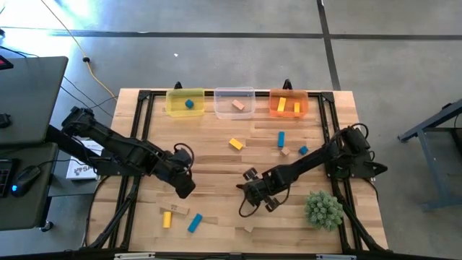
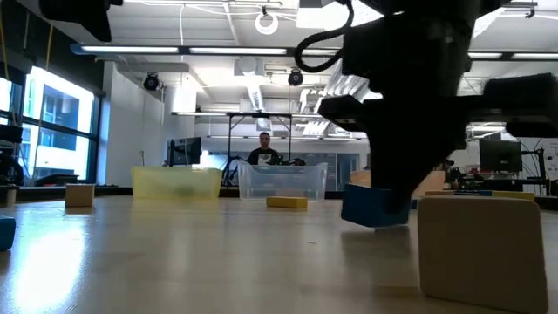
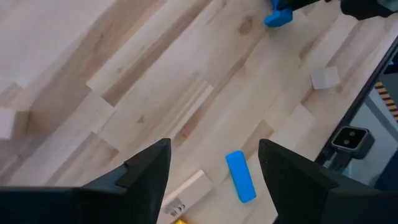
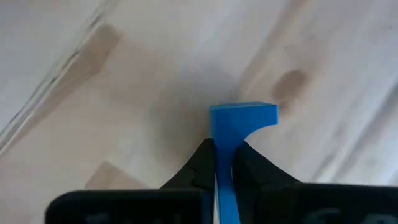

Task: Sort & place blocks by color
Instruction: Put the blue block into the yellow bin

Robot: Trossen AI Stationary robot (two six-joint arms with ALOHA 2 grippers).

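Note:
My right gripper (image 1: 250, 200) is shut on a small blue block (image 4: 242, 118) near the table's middle, a little toward its near edge. In the low view this block (image 2: 375, 208) shows under the dark fingers, tilted. My left gripper (image 1: 185, 186) hangs open above bare wood to the left. Below it in the left wrist view lie a blue bar (image 3: 240, 177) and a tan bar (image 3: 186, 190). More blocks lie flat: yellow (image 1: 236, 144), blue (image 1: 281, 138), tan (image 1: 286, 151), blue (image 1: 303, 150), yellow (image 1: 167, 219), tan (image 1: 249, 228). My right gripper pinches the blue block's thin edge (image 4: 221, 140) between its two fingertips. The fingers come from above, pointing steeply down. The block sits tilted just at the tabletop (image 2: 373, 222); whether it is lifted clear I cannot tell.
Three bins stand along the far edge: yellow (image 1: 173, 108) with a blue block, clear (image 1: 224, 97) with a tan block, orange (image 1: 274, 108) with yellow blocks. A spiky green plant ball (image 1: 323, 209) sits near the right gripper. A person shows beyond the table (image 2: 264, 153).

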